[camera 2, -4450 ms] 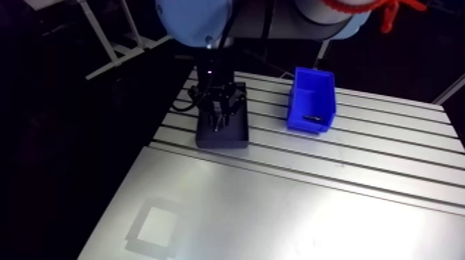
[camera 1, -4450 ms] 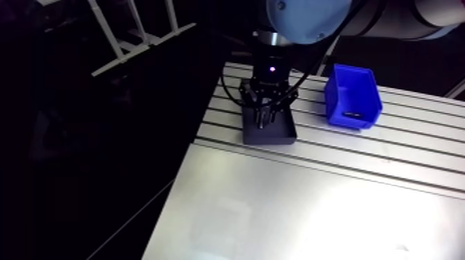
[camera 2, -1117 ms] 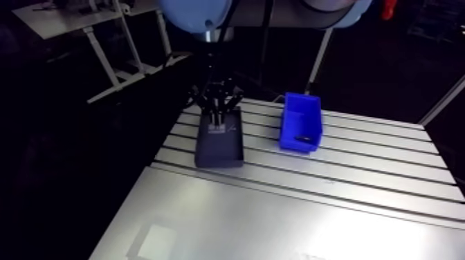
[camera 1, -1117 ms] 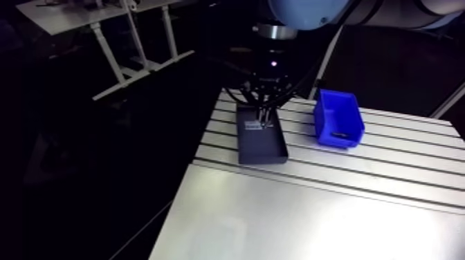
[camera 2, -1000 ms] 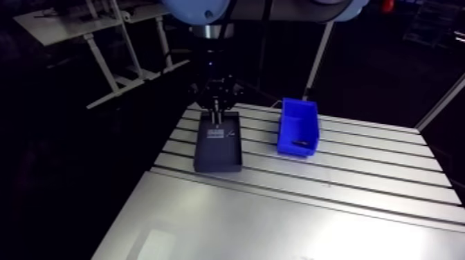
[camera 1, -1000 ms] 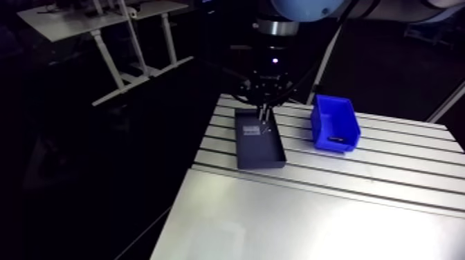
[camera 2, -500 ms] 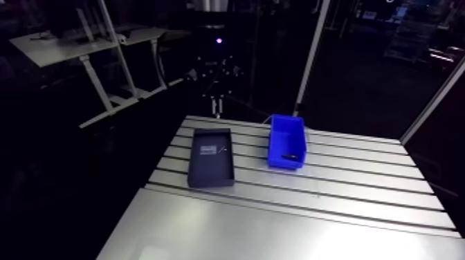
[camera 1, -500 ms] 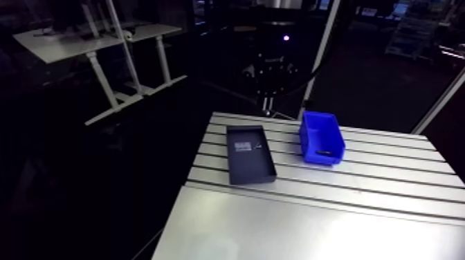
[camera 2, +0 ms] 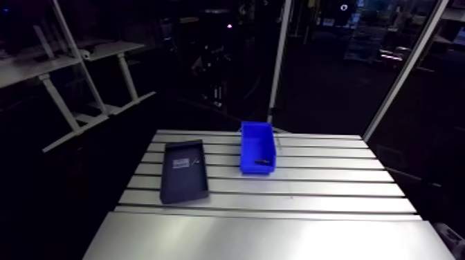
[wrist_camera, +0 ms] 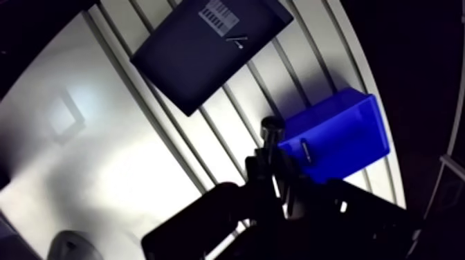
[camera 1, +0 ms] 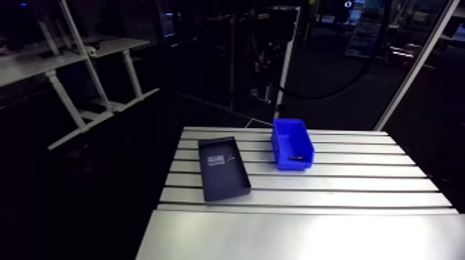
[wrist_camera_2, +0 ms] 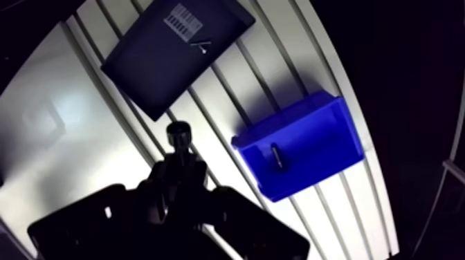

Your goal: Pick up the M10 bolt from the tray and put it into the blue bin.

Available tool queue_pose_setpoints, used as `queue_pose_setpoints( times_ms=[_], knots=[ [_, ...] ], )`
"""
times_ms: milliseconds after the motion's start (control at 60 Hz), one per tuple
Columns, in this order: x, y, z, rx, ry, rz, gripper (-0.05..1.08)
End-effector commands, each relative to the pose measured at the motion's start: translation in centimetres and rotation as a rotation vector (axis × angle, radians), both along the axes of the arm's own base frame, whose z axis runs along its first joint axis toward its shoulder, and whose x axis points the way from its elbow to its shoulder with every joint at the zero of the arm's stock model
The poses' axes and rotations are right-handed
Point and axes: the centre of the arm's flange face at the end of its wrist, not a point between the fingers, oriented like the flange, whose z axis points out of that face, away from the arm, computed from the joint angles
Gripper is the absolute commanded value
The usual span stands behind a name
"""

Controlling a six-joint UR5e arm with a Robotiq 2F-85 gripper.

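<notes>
Dim room all round, with light from above throwing a soft white glare across the near plate of the bench (camera 1: 332, 235). In the wrist view the slots bow into curves. The claw (wrist_camera: 275, 162), clamped on the bolt (wrist_camera: 271, 127), is a blurry black silhouette.

In the wrist view you see only the head end of the bolt (wrist_camera: 271, 130). The rest of its shank is buried between the clamped fingers of the gripper (wrist_camera: 273, 166), whose dark body blurs into one mass. The tray (wrist_camera: 187, 62) runs out of frame at its end farthest from the gripper. Its label (wrist_camera: 219, 15) is too small to read, and the thin sliver (wrist_camera: 239, 40) beside it is too small to name. So is the dark piece (wrist_camera: 303, 150) in the bin (wrist_camera: 346, 131). In the arm view the gripper is lost in the dark at upper centre, and the counter (camera 1: 311, 235) is cut off by the frame's lower edge.
</notes>
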Motion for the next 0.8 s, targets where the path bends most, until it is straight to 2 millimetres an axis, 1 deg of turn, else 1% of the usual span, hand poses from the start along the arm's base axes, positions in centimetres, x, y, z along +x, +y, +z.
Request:
queue_pose_setpoints(
  times_ms=[17,50,133,150,250,333,483,633,650,683,717,800],
  knots=[
    [-0.9,2.5,1.6,-0.007,0.035,0.234,1.05],
    [-1.0,2.9,1.7,-0.005,0.039,0.31,1.05],
    [-1.1,3.7,1.9,-0.001,0.039,0.369,1.05],
    [-1.2,4.0,1.7,0.003,0.033,0.388,1.05],
    [-1.3,4.4,0.9,0.008,0.012,0.429,1.05],
    [-1.3,4.4,0.5,0.009,0.004,0.446,1.05],
    [-1.7,5.0,-1.1,0.049,-0.033,0.461,1.04],
    [-2.6,6.0,-2.4,0.082,-0.052,0.48,1.04],
    [-2.6,6.0,-2.4,0.082,-0.052,0.48,1.04],
    [-3.0,6.2,-3.2,0.085,-0.055,0.477,1.04],
    [-3.3,6.3,-3.5,0.086,-0.054,0.476,1.04],
    [-3.8,6.5,-4.1,0.096,-0.048,0.475,1.04]
  ],
)
